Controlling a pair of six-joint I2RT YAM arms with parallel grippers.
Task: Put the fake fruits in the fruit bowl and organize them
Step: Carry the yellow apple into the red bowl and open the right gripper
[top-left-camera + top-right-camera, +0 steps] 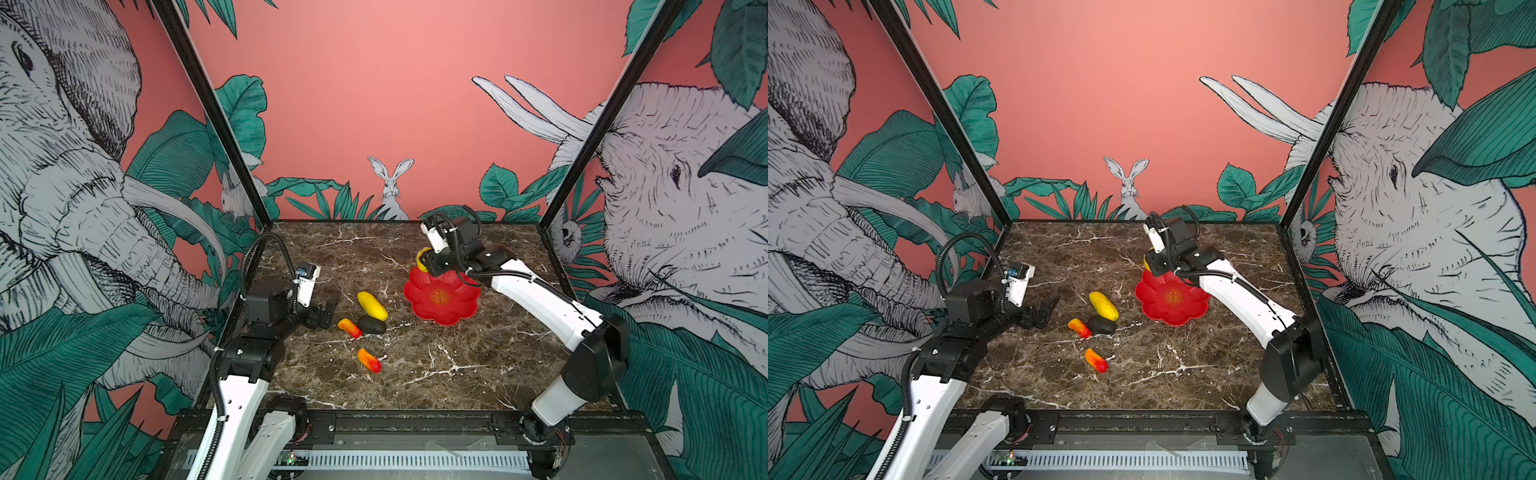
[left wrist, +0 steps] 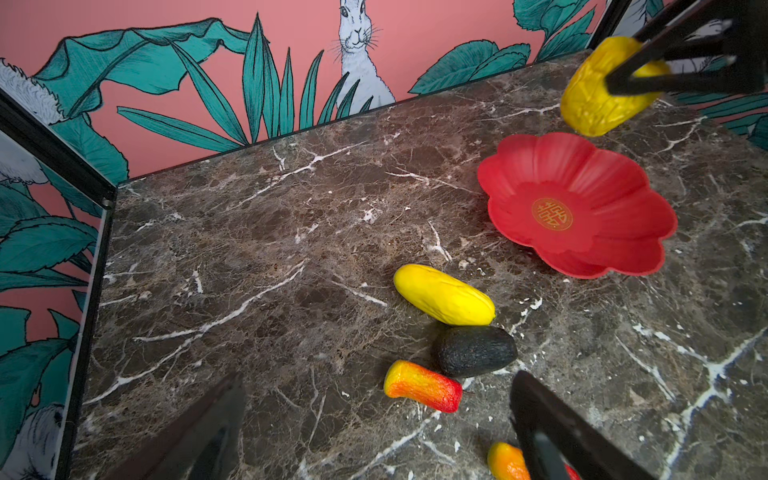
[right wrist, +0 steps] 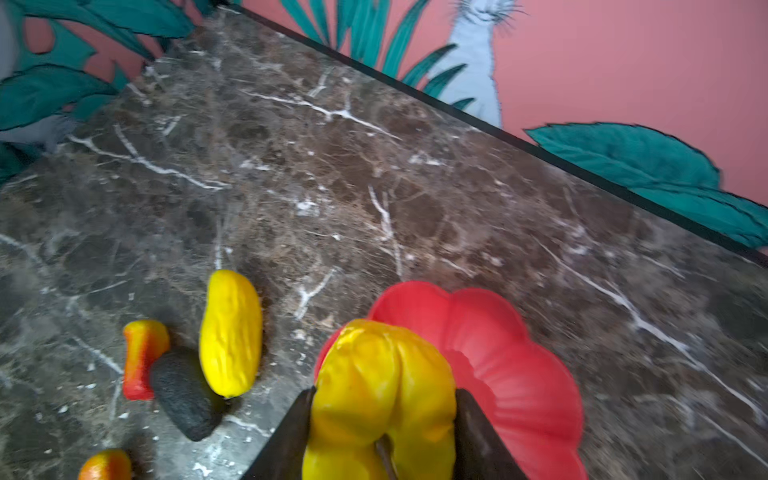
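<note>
The red flower-shaped fruit bowl sits right of the table's middle with nothing lying in it. My right gripper is shut on the bumpy yellow fruit, lifted over the bowl's far left rim. To the left of the bowl lie the long yellow fruit, the dark oval and two orange-red fruits. My left gripper is open, raised well above the table, just left of them.
The marble table is boxed in by black frame posts and printed walls on three sides. A black rail runs along the front edge, where both arm bases stand.
</note>
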